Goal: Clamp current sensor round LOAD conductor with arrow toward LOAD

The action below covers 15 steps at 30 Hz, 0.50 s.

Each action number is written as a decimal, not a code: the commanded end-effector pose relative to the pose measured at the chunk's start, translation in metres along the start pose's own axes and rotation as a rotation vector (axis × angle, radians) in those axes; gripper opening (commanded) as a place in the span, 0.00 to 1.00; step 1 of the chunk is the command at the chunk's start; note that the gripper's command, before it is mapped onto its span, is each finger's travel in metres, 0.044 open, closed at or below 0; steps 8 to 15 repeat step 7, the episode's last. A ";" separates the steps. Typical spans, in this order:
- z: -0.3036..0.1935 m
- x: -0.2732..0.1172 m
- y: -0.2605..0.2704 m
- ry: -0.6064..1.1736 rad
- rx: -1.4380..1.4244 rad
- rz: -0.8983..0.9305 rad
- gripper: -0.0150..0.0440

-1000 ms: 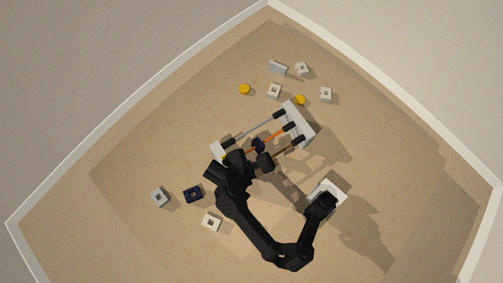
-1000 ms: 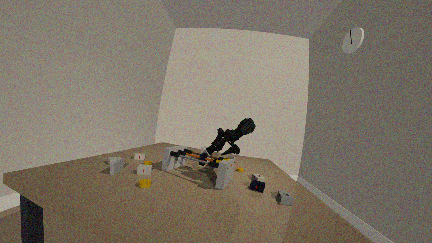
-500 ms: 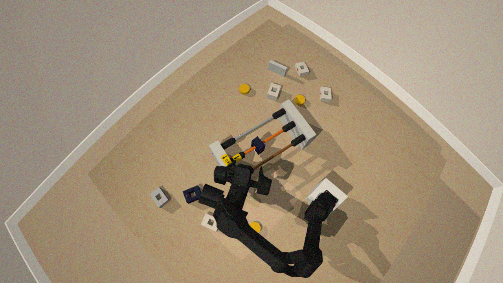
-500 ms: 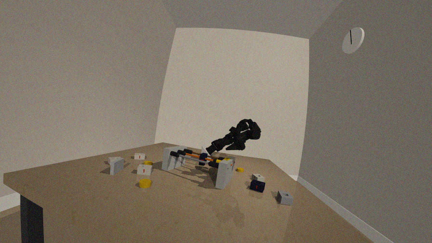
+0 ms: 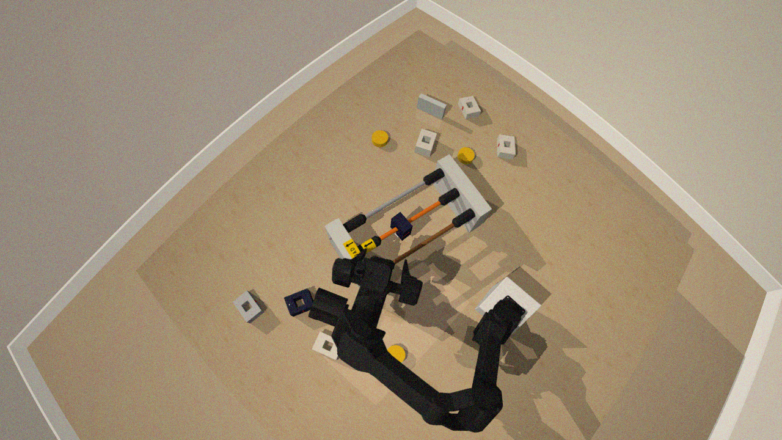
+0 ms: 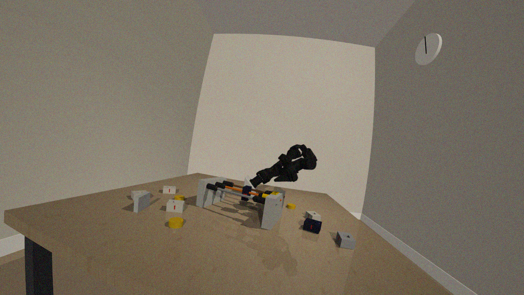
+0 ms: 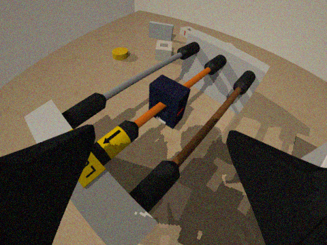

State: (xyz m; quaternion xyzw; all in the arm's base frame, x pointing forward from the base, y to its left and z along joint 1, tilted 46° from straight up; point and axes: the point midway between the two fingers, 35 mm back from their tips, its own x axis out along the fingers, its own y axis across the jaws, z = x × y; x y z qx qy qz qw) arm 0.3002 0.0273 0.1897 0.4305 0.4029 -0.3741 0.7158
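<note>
The dark blue current sensor (image 5: 401, 225) (image 6: 246, 190) (image 7: 169, 99) sits around the orange conductor (image 5: 425, 211) (image 6: 234, 189) (image 7: 198, 78), the middle one of three. A red mark (image 7: 181, 110) shows on its side in the wrist view; its direction is not readable. I cannot tell whether the latch is fully closed. The yellow LOAD marker (image 5: 351, 249) (image 7: 91, 171) is on the near end block, partly hidden by my finger in the wrist view. A black arrow on the yellow sleeve (image 5: 368, 244) (image 7: 114, 141) points toward that end. My gripper (image 5: 384, 256) (image 7: 162, 134) is open and empty, back from the sensor.
A grey conductor (image 5: 394, 198) (image 7: 141, 76) and a brown one (image 5: 425, 242) (image 7: 208, 127) flank the orange one. A dark blue holed block (image 5: 291, 303) (image 6: 312, 226), a grey holed block (image 5: 240, 302) (image 6: 346, 242), several white blocks, yellow discs and an upright grey plate (image 5: 432, 106) (image 6: 141, 201) (image 7: 161, 30) stand around.
</note>
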 end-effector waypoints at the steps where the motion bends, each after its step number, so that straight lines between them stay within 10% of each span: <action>1: 0.000 0.000 0.000 0.003 -0.006 0.000 1.00; 15: 0.000 0.006 -0.001 0.043 -0.130 -0.016 1.00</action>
